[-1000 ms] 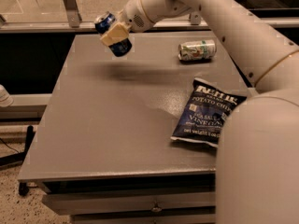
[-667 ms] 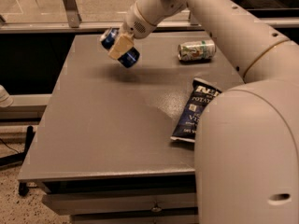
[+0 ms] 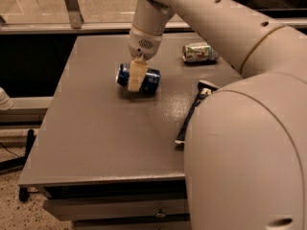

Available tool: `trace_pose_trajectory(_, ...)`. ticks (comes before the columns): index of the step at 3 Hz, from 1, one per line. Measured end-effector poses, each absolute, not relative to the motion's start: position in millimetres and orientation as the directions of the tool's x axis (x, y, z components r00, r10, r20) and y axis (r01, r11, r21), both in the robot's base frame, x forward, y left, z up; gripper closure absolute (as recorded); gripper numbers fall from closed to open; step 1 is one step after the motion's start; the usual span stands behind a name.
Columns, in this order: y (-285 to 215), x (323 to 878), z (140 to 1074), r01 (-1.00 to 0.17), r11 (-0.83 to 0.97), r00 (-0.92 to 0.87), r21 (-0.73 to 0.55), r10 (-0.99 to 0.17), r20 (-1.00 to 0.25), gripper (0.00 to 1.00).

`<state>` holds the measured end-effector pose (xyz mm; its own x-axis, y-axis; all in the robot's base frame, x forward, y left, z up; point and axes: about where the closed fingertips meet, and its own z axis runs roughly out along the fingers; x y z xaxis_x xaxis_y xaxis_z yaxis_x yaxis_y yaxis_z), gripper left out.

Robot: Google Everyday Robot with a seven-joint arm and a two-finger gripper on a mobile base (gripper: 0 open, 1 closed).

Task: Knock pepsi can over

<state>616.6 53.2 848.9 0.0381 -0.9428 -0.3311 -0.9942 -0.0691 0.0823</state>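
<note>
The pepsi can point(image 3: 151, 80) is dark blue with white markings. It lies horizontal on its side, low at the grey table point(image 3: 96, 138), in the back middle part. My gripper point(image 3: 135, 84) comes down on it from above. A tan finger point(image 3: 137, 74) crosses the front of the can and the other finger is hidden behind it. The gripper is shut on the can's middle. I cannot tell whether the can rests on the table or hangs just above it.
A white-and-green can point(image 3: 199, 52) lies on its side at the back right. A dark blue chip bag point(image 3: 192, 115) lies to the right, mostly hidden by my arm point(image 3: 244, 143). A window frame point(image 3: 72, 8) runs behind the table. Floor shows at left.
My gripper has carried the pepsi can from high over the table's back left down toward the middle. The can has turned from tilted to horizontal, low at the surface.
</note>
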Motion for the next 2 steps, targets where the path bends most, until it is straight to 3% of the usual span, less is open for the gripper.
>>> trace_pose_trajectory(1, 41, 583, 853, -0.985, -0.116, 0.088, 0.125, -0.974, -0.208, 0.82)
trace_pose_trajectory(2, 40, 571, 860, -0.986, -0.125, 0.105, 0.113, -0.981, -0.164, 0.58)
